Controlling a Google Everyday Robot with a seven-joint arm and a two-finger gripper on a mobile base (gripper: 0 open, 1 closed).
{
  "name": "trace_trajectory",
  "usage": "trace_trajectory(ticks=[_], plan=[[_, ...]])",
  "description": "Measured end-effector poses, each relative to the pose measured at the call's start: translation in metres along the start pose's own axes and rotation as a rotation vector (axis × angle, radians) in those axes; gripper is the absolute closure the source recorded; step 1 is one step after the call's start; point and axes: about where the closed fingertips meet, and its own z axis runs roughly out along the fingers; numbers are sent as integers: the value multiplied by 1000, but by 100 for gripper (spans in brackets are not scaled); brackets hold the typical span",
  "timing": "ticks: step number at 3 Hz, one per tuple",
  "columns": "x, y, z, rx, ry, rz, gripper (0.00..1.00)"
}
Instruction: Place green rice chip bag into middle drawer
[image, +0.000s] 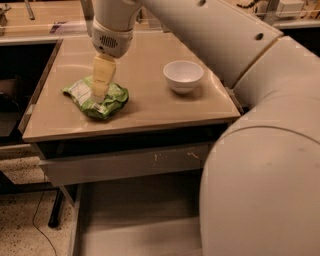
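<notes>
The white arm's cream gripper (99, 94) comes down above the crinkled light-green foil snack bag (117, 98) at the tabletop's (150, 112) centre left, and I cannot tell whether it is clamped, so the slick foil may slip before reaching the open shallow grey metal drawer (140, 217) at the lower centre.

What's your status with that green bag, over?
Tool coming down above crinkled light-green foil snack bag, on tan tabletop. Wide shallow grey metal drawer open below, bag not in it. White bowl sits apart from bag.
</notes>
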Motion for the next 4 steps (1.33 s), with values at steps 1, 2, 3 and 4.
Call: trace_trajectory(ticks=[1,2,3,4], plan=[[5,-16,27,-12,71,68,0],[9,-28,51,-32,117,118,0],[7,-29,54,-27,108,116,0],[2,-25,62,-45,78,98,0]])
